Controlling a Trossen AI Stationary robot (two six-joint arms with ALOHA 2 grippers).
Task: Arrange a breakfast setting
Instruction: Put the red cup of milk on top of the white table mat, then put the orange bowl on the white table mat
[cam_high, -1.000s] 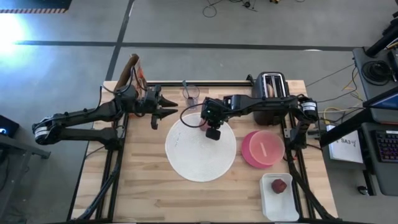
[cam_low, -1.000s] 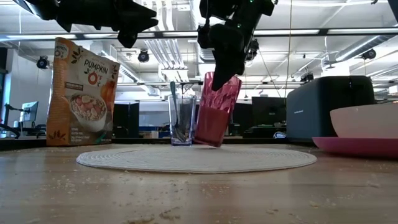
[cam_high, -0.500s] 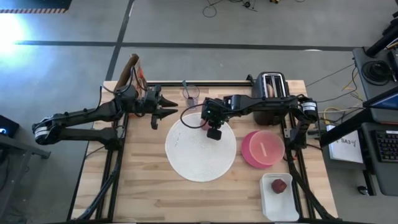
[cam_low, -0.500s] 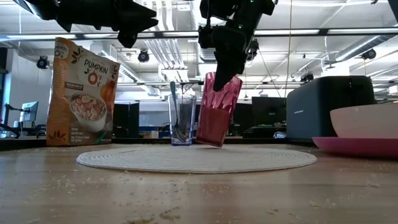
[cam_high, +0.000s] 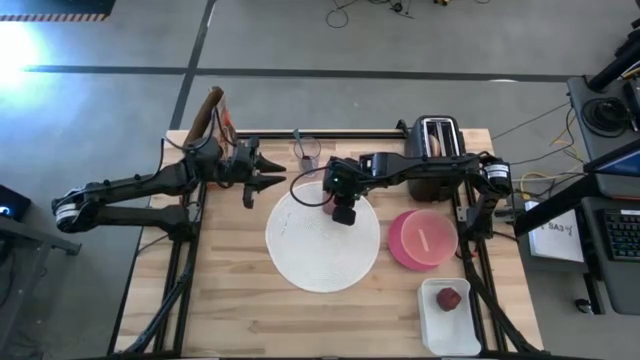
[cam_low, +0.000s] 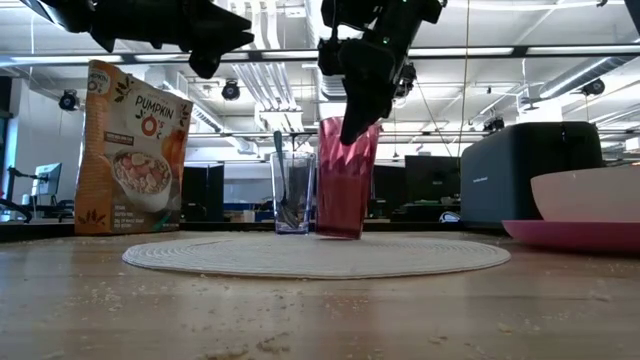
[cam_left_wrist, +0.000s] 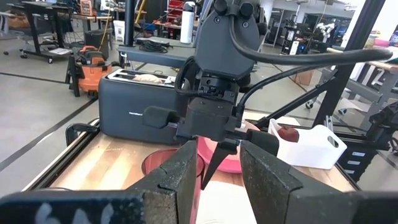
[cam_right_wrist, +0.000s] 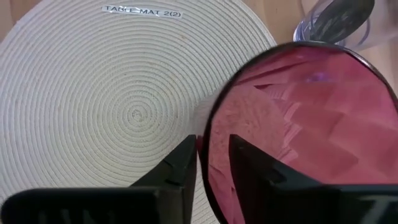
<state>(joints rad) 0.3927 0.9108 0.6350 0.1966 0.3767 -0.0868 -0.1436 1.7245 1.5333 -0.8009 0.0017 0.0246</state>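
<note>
The pink translucent cup (cam_low: 343, 180) stands upright, its base on the far edge of the round white placemat (cam_high: 322, 250). My right gripper (cam_right_wrist: 211, 155) slants down over it, open. One finger is inside the cup (cam_right_wrist: 305, 124) and one outside, with the rim between them. My left gripper (cam_high: 275, 172) hangs level above the table's far left part, open with nothing between its fingers (cam_left_wrist: 180, 174). A clear glass (cam_low: 292, 195) just behind the cup holds the spoon. My right gripper straddles the cup's rim (cam_right_wrist: 204, 163) on the side facing the placemat's middle, coming from above on a slant. The inner finger (cam_right_wrist: 249, 162) stands apart from the wall. I cannot tell whether the outer finger (cam_right_wrist: 183, 163) touches the rim.
A peach bowl (cam_low: 590, 195) sits on the magenta plate (cam_high: 400, 250) right of the placemat. The black toaster (cam_high: 437, 140) stands at the far right. A white tray (cam_high: 432, 325) with a red fruit (cam_high: 450, 298) lies near right. A cereal bag (cam_low: 130, 150) stands far left.
The pink cup has gone from tilted, leaning on one edge of its base, to upright with its base flat on the placemat's far edge. Both arms have stayed in place.
</note>
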